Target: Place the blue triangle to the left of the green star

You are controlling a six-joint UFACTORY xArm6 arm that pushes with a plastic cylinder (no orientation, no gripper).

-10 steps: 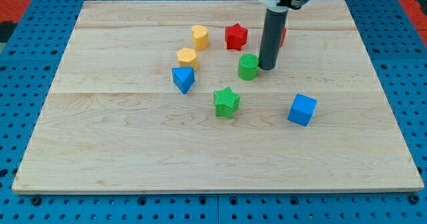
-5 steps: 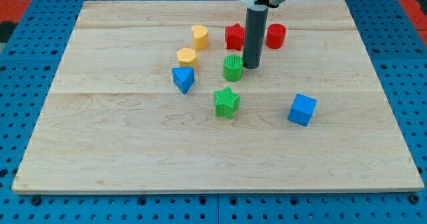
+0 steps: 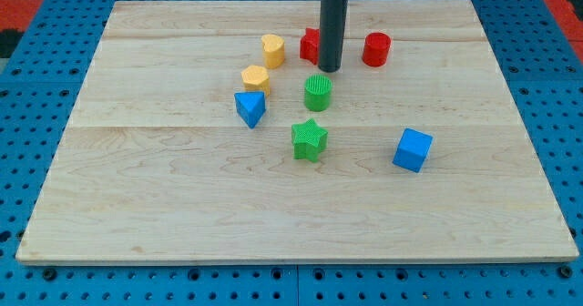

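The blue triangle (image 3: 250,108) lies on the wooden board (image 3: 182,197), to the upper left of the green star (image 3: 310,139). My tip (image 3: 329,69) stands just above and to the right of the green cylinder (image 3: 317,93), apart from it, and in front of the red star (image 3: 312,45). The tip is up and to the right of the blue triangle, about two blocks' widths from the green star's top.
Two yellow blocks (image 3: 272,49) (image 3: 256,76) sit above the blue triangle. A red cylinder (image 3: 376,48) is right of the rod. A blue cube (image 3: 413,149) lies at the view's right.
My tip has moved left and toward the view's top. It pushed the green cylinder left, then drew away from it up toward the red star.
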